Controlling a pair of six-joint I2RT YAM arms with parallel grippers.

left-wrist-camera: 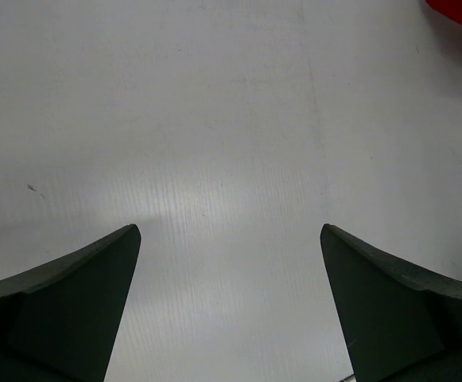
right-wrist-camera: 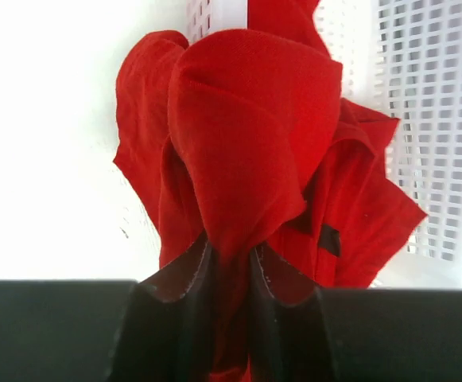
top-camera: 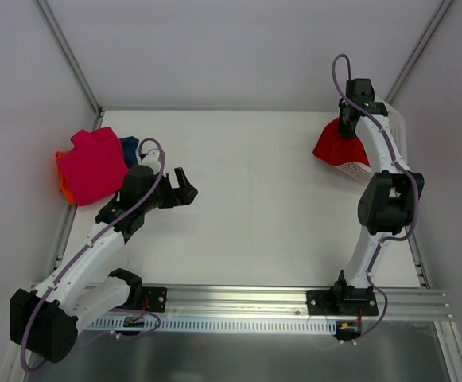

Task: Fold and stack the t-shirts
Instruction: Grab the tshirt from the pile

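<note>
The bright red t-shirt (top-camera: 338,147) hangs bunched from my right gripper (top-camera: 348,121) at the far right, partly over the white mesh basket (top-camera: 359,169). In the right wrist view the fingers are shut on a fold of the red shirt (right-wrist-camera: 246,143). The magenta-pink t-shirt (top-camera: 94,165) lies folded at the far left, on top of the orange t-shirt (top-camera: 64,185), with the dark blue t-shirt (top-camera: 129,147) showing behind it. My left gripper (top-camera: 184,188) is open and empty over bare table, right of that stack. A red corner (left-wrist-camera: 461,14) shows in the left wrist view.
The basket (right-wrist-camera: 421,119) lies against the right wall by the right arm. Metal frame rails run along the left and right table edges. White walls close the back and sides.
</note>
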